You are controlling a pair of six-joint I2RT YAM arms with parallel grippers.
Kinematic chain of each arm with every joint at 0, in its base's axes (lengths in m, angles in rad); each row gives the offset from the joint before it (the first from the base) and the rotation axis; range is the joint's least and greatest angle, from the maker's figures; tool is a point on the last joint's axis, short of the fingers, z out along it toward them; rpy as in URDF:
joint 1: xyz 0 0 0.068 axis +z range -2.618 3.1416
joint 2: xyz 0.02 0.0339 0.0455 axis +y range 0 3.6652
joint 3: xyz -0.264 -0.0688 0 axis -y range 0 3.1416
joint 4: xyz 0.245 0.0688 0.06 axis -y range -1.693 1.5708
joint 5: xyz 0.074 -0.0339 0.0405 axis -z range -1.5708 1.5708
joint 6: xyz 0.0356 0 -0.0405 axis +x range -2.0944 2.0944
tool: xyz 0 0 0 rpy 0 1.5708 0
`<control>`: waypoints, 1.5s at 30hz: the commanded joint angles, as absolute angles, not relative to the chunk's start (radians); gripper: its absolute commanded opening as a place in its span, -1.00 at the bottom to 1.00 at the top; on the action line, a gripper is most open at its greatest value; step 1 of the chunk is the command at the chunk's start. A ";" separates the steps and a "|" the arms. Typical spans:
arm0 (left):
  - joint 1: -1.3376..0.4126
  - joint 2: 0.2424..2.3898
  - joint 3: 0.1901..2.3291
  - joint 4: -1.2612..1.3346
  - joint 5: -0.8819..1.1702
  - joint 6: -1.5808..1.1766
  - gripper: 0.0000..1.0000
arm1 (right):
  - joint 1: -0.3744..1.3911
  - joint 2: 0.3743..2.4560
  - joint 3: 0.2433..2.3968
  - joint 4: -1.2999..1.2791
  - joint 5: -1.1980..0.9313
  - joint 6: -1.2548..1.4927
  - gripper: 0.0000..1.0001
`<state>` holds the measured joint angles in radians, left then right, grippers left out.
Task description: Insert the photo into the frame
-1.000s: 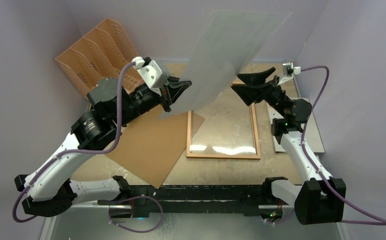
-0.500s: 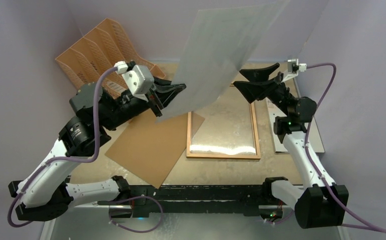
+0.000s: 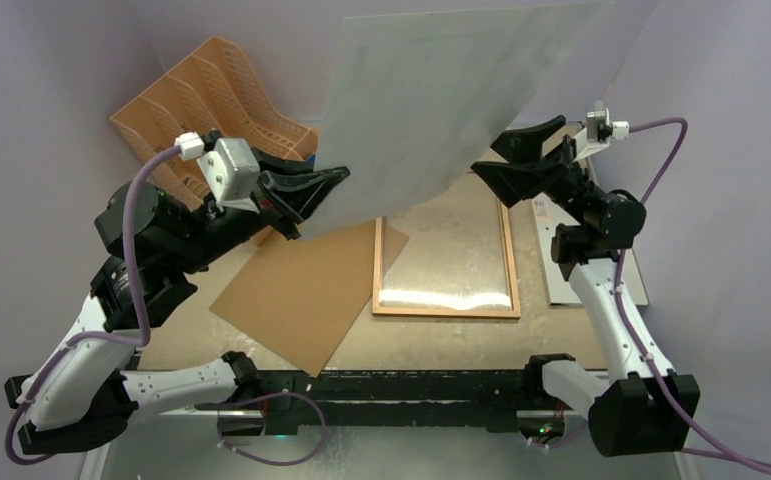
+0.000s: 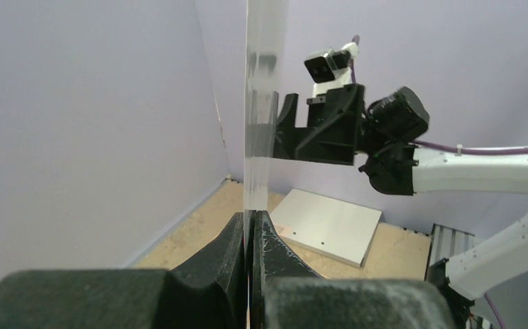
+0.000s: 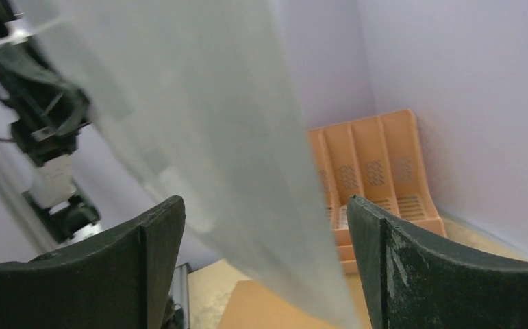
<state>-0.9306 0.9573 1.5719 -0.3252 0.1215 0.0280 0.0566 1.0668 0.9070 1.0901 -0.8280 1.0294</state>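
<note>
My left gripper (image 3: 321, 195) is shut on the lower corner of a large, flat, stiff-looking pale grey-white sheet (image 3: 441, 90) and holds it high over the table's back. In the left wrist view the sheet (image 4: 261, 103) stands edge-on, pinched between the closed fingers of that gripper (image 4: 250, 223). My right gripper (image 3: 503, 162) is open beside the sheet's right edge; in the right wrist view the sheet (image 5: 199, 116) hangs between its spread fingers without touching them. The brown wooden frame (image 3: 509, 262) lies flat on the table, its inside glossy. The photo is the sheet in my left gripper.
A brown fibreboard backing panel (image 3: 296, 290) lies left of the frame. An orange-tan file rack (image 3: 191, 100) stands at the back left and also shows in the right wrist view (image 5: 374, 171). A pale grey plate (image 3: 593, 270) lies at the right. Purple walls close in around the table.
My left gripper has moved left and risen with the sheet, which now sits higher and looks larger in the top view. The right arm has lifted slightly and stays open.
</note>
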 commanded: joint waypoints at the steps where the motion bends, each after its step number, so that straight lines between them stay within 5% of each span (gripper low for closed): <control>1: -0.930 0.950 1.556 -0.244 0.030 -0.042 -1.00 | 0.055 1.045 0.918 1.347 -0.953 1.179 0.70; 10: -0.930 0.959 1.552 -0.231 -0.104 -0.063 -1.00 | 0.055 1.069 0.923 1.541 -1.007 1.315 -0.08; 19: -0.930 0.954 1.548 -0.257 -0.105 -0.049 -1.00 | 0.055 1.111 0.925 1.569 -0.971 1.347 -0.24; 22: -0.930 0.954 1.544 -0.259 -0.109 -0.049 -1.00 | 0.055 1.122 0.934 1.563 -0.967 1.355 -0.51; 25: -0.930 0.956 1.534 -0.261 -0.129 -0.053 -1.00 | 0.055 1.126 0.937 1.478 -0.961 1.324 -0.99; 27: -0.930 0.952 1.518 -0.260 -0.143 -0.057 -1.00 | 0.055 1.122 0.937 1.383 -0.957 1.282 -1.00; 30: -0.930 0.931 1.468 -0.264 -0.163 -0.056 -0.67 | 0.055 1.109 0.945 1.207 -0.956 1.197 -1.00; 34: -0.930 0.906 1.405 -0.319 -0.269 -0.087 0.21 | 0.056 1.114 1.020 0.785 -0.926 1.003 -1.00; 36: -0.930 0.894 1.369 -0.342 -0.336 -0.121 0.49 | 0.055 1.156 1.056 0.599 -0.918 0.950 -1.00; 45: -0.930 0.888 1.209 -0.471 -0.669 -0.296 0.76 | 0.056 1.437 1.017 0.152 -0.933 0.856 -1.00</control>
